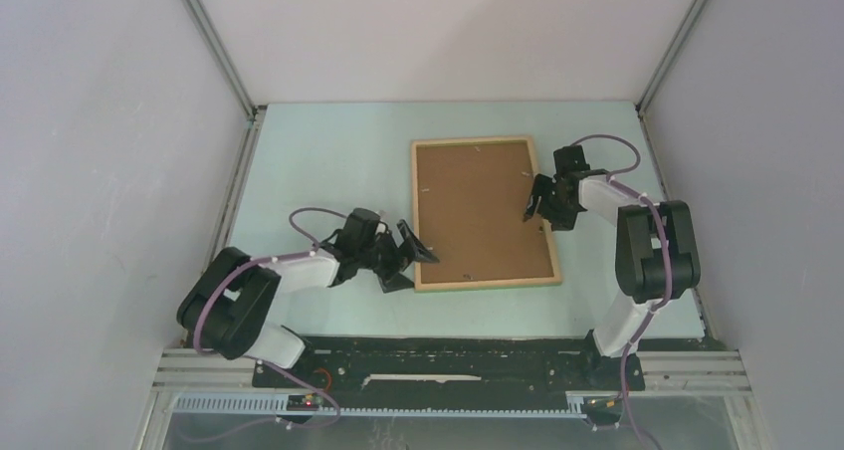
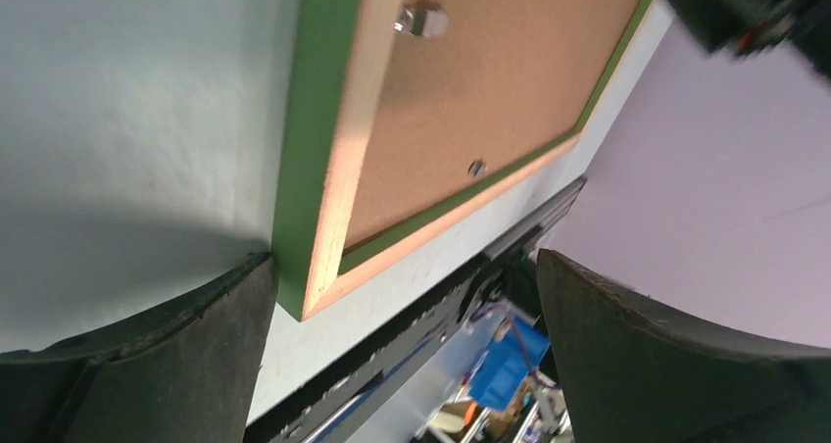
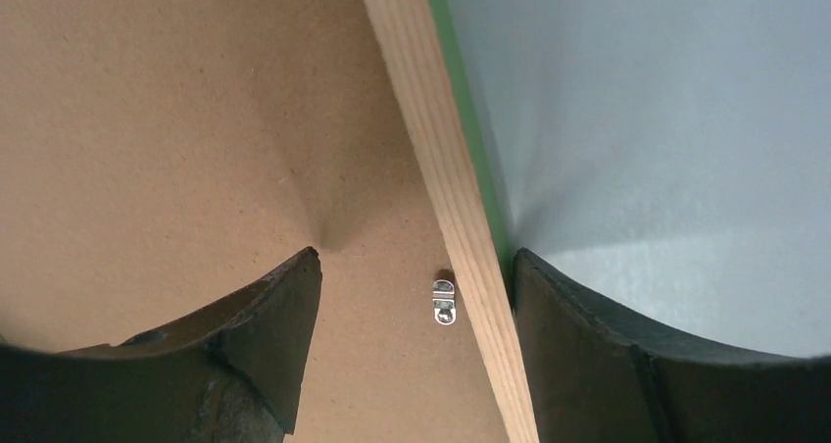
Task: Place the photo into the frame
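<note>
Straddling frame [image 1: 485,282], spread | left fingers [image 2: 147,365]: near corner | right fingers [image 3: 245,345]: right edge

The photo [image 1: 483,206], apparently face down, lies inside the frame [image 1: 488,282].

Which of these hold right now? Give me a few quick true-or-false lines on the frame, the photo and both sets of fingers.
1. The frame lies flat on the table, light wood face up. True.
2. The photo shows its blue water side up. False: its brown board back faces up, inside the frame.
3. The right fingers are open and straddle the frame's right rail, one over the board, one over the table. True.
4. The left fingers are shut on the frame's far edge. False: they are open around its near left corner.
</note>
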You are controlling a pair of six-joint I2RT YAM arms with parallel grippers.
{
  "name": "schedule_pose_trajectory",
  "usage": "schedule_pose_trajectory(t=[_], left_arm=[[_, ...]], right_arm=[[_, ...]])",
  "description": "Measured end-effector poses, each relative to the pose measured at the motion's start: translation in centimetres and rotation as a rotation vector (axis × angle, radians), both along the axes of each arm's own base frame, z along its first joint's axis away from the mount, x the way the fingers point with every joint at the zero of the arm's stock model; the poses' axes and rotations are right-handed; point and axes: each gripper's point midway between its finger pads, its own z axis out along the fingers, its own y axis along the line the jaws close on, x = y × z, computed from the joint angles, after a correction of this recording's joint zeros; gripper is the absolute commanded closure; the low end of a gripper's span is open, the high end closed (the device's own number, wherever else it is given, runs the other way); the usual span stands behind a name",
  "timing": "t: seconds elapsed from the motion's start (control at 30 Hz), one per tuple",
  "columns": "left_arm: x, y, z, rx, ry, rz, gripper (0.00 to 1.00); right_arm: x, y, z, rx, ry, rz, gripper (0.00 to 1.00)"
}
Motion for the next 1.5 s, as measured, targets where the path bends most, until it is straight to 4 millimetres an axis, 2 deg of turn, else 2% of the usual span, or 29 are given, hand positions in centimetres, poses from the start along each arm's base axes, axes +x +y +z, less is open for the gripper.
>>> schedule_pose_trajectory(t=[0.23,0.33,0.43,0.53,0.67,0.77,0.83,0.93,1.13,1.23,1.33,1.5], left_arm=[[-6.4,-2.9,0.5,0.013,-0.013,-0.173,0.00],[-6.9,-2.6,1.2,0.014,-0.032,-0.190,0.00],[-6.0,-0.9,2.2,0.051,-0.079,-0.173,0.00],[-4.2,1.0,3.5,0.113,-0.119,-0.143,0.00],[-0.2,2.7,6.5,0.140,-0.193,-0.067,0.00],[2.2,3.3,7.8,0.137,-0.221,-0.016,0.00],[3.2,3.3,7.6,0.136,-0.220,-0.005,0.00],[4.2,2.6,6.2,0.140,-0.181,-0.014,0.00],[4.6,1.8,2.8,0.137,-0.086,-0.032,0.00],[4.8,1.5,2.0,0.127,-0.069,-0.039,0.00],[5.0,1.4,1.5,0.107,-0.057,-0.047,0.00],[5.5,1.4,1.8,0.078,-0.068,-0.046,0.00]], right_arm=[[2.6,2.0,0.6,0.057,-0.088,0.086,0.23],[2.6,2.7,1.0,0.045,-0.086,0.107,0.22],[2.4,2.4,1.3,-0.012,-0.069,0.108,0.22],[2.3,1.5,1.6,-0.101,-0.059,0.104,0.24],[1.4,0.5,1.5,-0.192,-0.028,0.093,0.30],[0.9,0.2,1.4,-0.223,-0.008,0.093,0.33],[0.7,0.2,1.3,-0.227,-0.003,0.093,0.34],[0.8,0.2,1.3,-0.224,-0.004,0.090,0.32],[0.8,0.3,0.6,-0.221,0.009,0.082,0.37],[0.9,0.4,0.1,-0.214,0.019,0.076,0.43],[1.0,0.6,0.0,-0.202,0.016,0.068,0.56],[1.3,0.4,0.0,-0.209,0.010,0.040,0.90]])
